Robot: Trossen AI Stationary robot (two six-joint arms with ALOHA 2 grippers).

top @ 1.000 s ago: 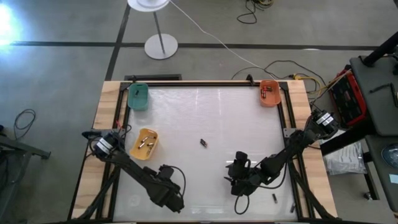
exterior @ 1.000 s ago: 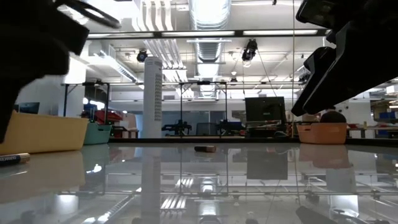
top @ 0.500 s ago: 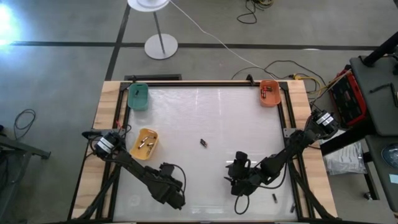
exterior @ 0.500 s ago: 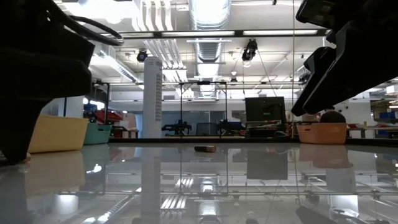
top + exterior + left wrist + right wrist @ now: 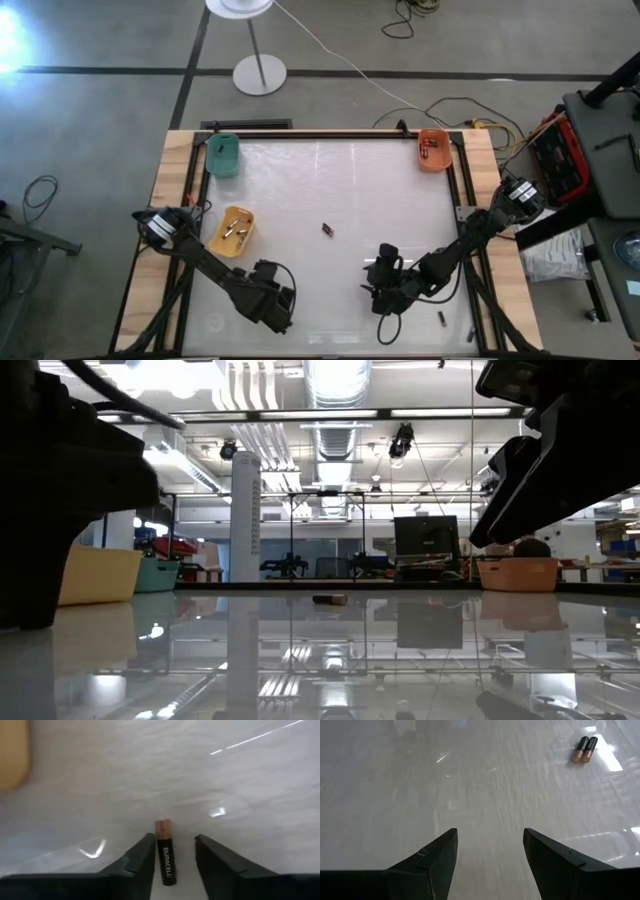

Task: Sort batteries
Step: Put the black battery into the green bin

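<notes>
Left edge, green bin [image 5: 222, 155]: we're seeing it sitting at the far L corner of the table [image 5: 340, 190], w/ something small and dark inside; we can't tell what.
Yellow bin [image 5: 232, 230]: lying nearer than the green one, along the L side, holding a few small batteries [image 5: 233, 231].
L gripper [image 5: 172, 865]: we're seeing it hanging low over the near-L part of the table, just past the yellow bin. Fingers [image 5: 137, 865] are standing either side of a Duracell battery [image 5: 164, 857] lying flat on the surface, copper end pointing away from the wrist. A gap is showing on each side, so it's straddling, not pinching; jaws parted.
Centre battery pair [image 5: 327, 229]: two dark cells lying side by side, touching, mid-table, well apart from both arms. Right wrist cam is showing them too [image 5: 584, 749].
R gripper [image 5: 490, 855]: we're seeing it hovering over bare tabletop, near-R of centre, fingers spread wide, nothing between them.
Loose battery [image 5: 440, 319]: lying alone nr the near-R edge, beside the R arm.
Orange bin [image 5: 434, 150]: sitting at the far R corner, w/ red-marked cells inside.
</notes>
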